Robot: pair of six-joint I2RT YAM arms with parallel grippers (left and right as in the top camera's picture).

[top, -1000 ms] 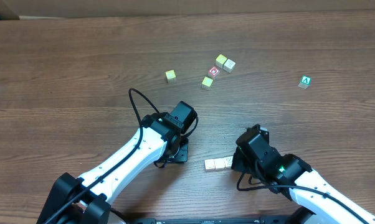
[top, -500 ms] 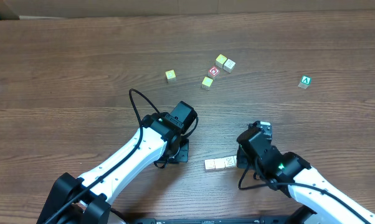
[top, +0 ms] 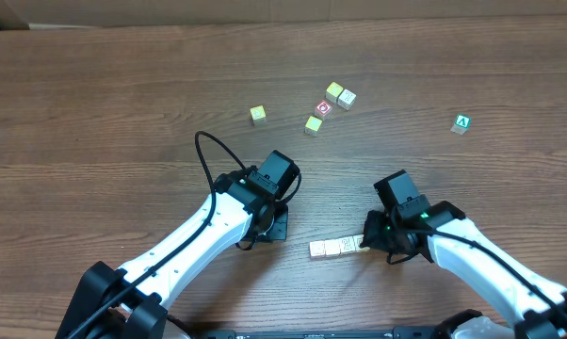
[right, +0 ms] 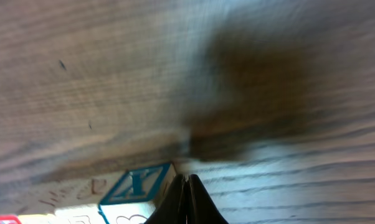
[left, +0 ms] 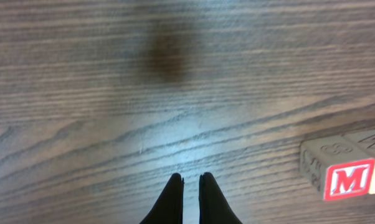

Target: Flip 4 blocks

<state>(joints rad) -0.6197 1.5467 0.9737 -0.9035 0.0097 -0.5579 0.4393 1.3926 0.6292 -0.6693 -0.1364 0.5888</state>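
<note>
The blocks [top: 333, 248] lie in a short row on the desk [top: 95, 104], low and just right of centre in the overhead view. One side shows a red "M". The right gripper [top: 369, 243], clenched on nothing, sits at the row's right end. The left gripper [top: 277, 226], clenched and empty too, hangs apart to the row's left. Loose cubes [top: 314, 123] are scattered in the upper middle.

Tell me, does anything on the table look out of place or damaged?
Nothing damaged or spilled. One green A block sits alone, far right of the loose blocks; the row near the right gripper lies straight.
</note>
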